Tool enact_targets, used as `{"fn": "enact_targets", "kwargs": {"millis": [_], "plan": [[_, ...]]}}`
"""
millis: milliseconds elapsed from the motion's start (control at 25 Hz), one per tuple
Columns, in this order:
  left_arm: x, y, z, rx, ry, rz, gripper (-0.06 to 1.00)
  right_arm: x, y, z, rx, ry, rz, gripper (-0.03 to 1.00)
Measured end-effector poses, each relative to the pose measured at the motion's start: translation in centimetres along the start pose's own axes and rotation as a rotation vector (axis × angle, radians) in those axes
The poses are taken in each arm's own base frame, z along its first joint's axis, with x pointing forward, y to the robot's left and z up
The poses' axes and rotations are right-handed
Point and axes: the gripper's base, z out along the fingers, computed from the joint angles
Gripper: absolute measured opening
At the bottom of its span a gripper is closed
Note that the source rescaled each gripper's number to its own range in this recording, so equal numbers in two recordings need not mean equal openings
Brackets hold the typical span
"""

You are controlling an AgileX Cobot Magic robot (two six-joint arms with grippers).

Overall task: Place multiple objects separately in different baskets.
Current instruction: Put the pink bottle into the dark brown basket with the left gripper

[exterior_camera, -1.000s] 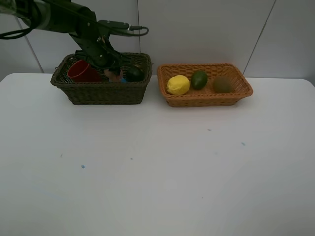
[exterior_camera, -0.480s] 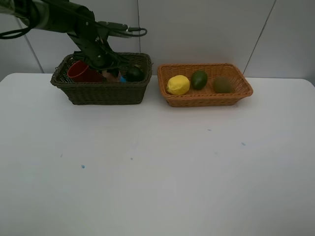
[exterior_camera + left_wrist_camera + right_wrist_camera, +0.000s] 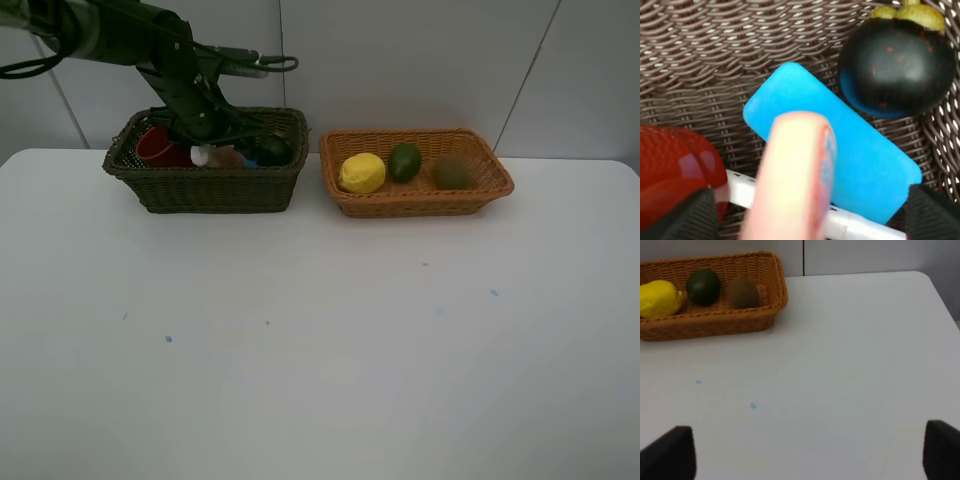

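Writing: none legible | marker (image 3: 742, 192) print: blurred | eraser (image 3: 840, 150): unmarked

Under me and all around lies a white table (image 3: 320, 330), wide and matte, with some small blue specks (image 3: 168, 339) on it (a few more stay near the far right). Behind my workplace stands a pale grey wall (image 3: 420, 60), made of panels with thin dark seams (image 3: 281, 55). The light is soft and even.
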Motion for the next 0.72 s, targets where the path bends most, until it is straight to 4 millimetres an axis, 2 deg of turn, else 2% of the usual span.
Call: {"fn": "enact_targets", "kwargs": {"millis": [480,640,720], "plan": [[0.2,0.1,-0.2,-0.006,0.029,-0.004,1.00,0.0,0.0,0.0,0.000,0.000,0.000,1.00],[-0.5,0.1,-2.0,-0.005,0.010,-0.008,1.00,0.0,0.0,0.0,0.000,0.000,0.000,1.00],[-1.0,0.1,-3.5,-0.002,-0.011,-0.010,1.00,0.0,0.0,0.0,0.000,0.000,0.000,1.00]]}}
